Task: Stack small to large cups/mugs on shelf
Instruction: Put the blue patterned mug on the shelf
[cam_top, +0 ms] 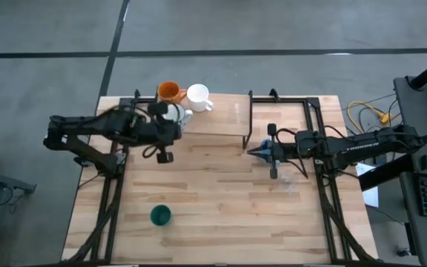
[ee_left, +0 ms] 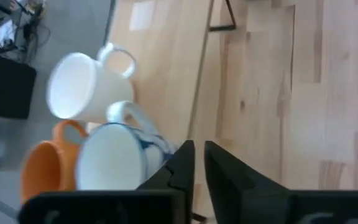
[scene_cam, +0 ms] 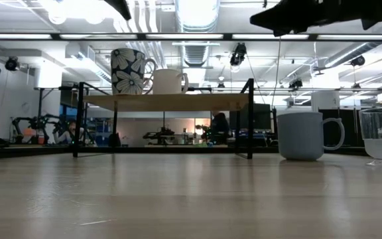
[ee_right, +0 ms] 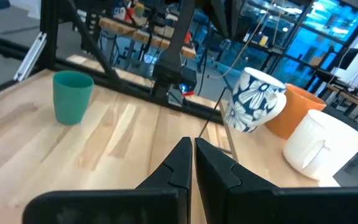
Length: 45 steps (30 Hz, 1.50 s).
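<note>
The orange mug (cam_top: 170,92), plain white mug (cam_top: 198,97) and white mug with dark markings (cam_top: 173,113) stand clustered at the shelf's (cam_top: 221,119) left end, along the table's (cam_top: 213,215) far edge. The left gripper (ee_left: 197,163) hovers beside the marked mug, fingers nearly together, gripping nothing. The right gripper (cam_top: 252,151), fingers together and empty, hovers by the shelf's right end. The dark green cup (cam_top: 160,216) stands near the table's front edge.
</note>
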### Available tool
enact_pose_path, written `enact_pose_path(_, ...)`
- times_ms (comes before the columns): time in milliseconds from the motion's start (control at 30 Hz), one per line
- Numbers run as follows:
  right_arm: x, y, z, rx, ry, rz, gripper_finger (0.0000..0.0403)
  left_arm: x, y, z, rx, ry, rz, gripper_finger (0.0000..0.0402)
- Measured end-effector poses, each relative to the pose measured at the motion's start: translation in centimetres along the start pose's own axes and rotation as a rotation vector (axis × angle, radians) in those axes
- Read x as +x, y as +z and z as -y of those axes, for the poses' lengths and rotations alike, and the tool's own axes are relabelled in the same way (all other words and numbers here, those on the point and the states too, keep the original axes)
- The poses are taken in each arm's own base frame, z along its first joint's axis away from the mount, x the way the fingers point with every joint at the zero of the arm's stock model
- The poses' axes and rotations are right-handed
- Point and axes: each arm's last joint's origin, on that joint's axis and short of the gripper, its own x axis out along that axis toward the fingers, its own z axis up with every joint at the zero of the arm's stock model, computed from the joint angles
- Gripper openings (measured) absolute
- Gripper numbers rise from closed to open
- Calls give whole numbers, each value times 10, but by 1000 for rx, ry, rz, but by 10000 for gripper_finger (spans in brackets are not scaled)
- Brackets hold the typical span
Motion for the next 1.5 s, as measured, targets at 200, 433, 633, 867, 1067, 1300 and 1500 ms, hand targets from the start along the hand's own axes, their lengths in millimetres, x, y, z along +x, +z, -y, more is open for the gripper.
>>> enact_pose_path(200,0,-3,-1,-22,7,-29,12,37,-8,22,3,17,-28,3)
enact_pose_path(433,0,-5,-1,-28,14,-51,12,65,-20,34,-4,144,-36,1)
enact_pose_path(633,0,-6,-2,-40,19,-67,12,75,-23,36,-18,251,-17,0)
enact_pose_path(867,0,-7,-2,-41,19,-69,12,79,-24,35,-15,368,-22,0)
enact_pose_path(1067,0,-7,-2,-43,20,-74,12,79,-25,35,-12,389,-24,0)
enact_pose_path(1300,0,-7,-2,-43,20,-74,12,81,-26,34,-8,419,-30,0)
enact_pose_path(1500,0,-7,-2,-43,20,-74,12,88,-31,33,-3,429,-60,0)
